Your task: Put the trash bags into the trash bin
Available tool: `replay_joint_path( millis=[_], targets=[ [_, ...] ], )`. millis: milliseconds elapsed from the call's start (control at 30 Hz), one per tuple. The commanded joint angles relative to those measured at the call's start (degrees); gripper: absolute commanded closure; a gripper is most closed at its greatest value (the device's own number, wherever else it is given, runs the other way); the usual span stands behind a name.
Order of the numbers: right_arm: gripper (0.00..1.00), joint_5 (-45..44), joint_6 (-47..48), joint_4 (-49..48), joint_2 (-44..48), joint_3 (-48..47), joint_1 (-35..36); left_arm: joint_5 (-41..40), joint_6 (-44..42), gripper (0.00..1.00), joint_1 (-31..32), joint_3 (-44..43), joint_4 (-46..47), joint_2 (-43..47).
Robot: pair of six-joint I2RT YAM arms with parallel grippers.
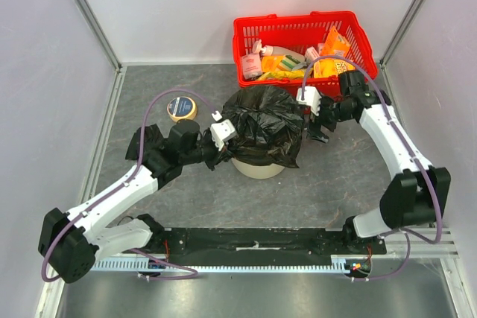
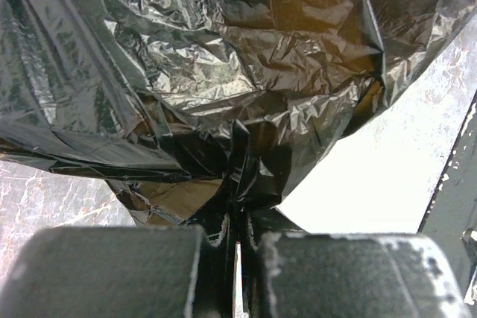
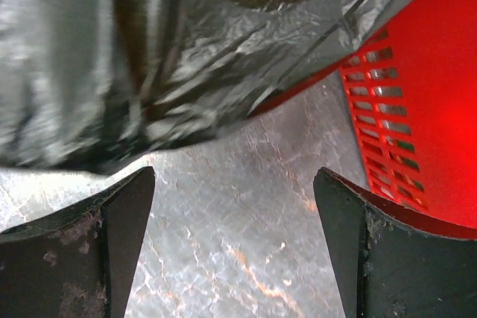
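Observation:
A crumpled black trash bag [image 1: 264, 124] is draped over the round beige trash bin [image 1: 257, 170], hiding all but the bin's lower front wall. My left gripper [image 1: 218, 153] is shut on a fold of the bag's left edge; the left wrist view shows the plastic [image 2: 246, 94] pinched between the fingers [image 2: 112, 273]. My right gripper [image 1: 319, 129] is open and empty just right of the bag, above the table. The right wrist view shows the bag's edge [image 3: 186, 50] ahead of the spread fingers [image 3: 119, 229]. More black plastic [image 1: 149, 141] lies under my left arm.
A red plastic shopping basket [image 1: 298, 31] full of packaged goods stands at the back right, close to my right wrist; it also shows in the right wrist view [image 3: 417, 109]. A roll of tape [image 1: 181, 108] lies at back left. Walls enclose the grey table [image 1: 298, 199].

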State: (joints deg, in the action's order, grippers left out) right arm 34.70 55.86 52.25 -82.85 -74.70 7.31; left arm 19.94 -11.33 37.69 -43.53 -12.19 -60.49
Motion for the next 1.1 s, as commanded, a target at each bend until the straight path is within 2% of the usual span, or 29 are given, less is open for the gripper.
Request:
replay_joint_path(
  millis=[0,167,267,333,400,600,1067],
  targets=[
    [0.06,8.18,2.94,-2.77,-5.12,-2.20,-0.46,0.18,-5.36,0.98,0.19,0.46,0.85,0.37],
    [0.12,12.14,4.17,-2.77,-9.95,-4.49,-0.46,0.62,-8.79,0.98,0.19,1.60,-0.38,0.02],
    [0.22,14.43,4.96,-2.68,-11.19,-4.41,-0.46,0.10,-10.20,0.98,0.19,2.31,-0.82,-0.24],
    [0.36,15.66,5.05,-2.50,-11.46,-4.06,-0.46,-0.78,-11.16,0.98,0.28,2.40,-1.17,-0.68],
    [0.56,17.24,5.66,-1.63,-11.28,-3.44,-0.46,-1.83,-11.78,0.98,0.19,2.40,-1.26,-0.86],
    [0.99,18.12,6.37,0.39,-8.91,-0.81,-0.54,-5.70,-14.06,0.98,0.10,3.45,0.05,0.19],
    [1.00,16.81,6.55,-0.57,-2.23,9.92,-1.16,-8.34,-16.79,0.98,-1.75,9.95,6.64,3.18]
  ],
)
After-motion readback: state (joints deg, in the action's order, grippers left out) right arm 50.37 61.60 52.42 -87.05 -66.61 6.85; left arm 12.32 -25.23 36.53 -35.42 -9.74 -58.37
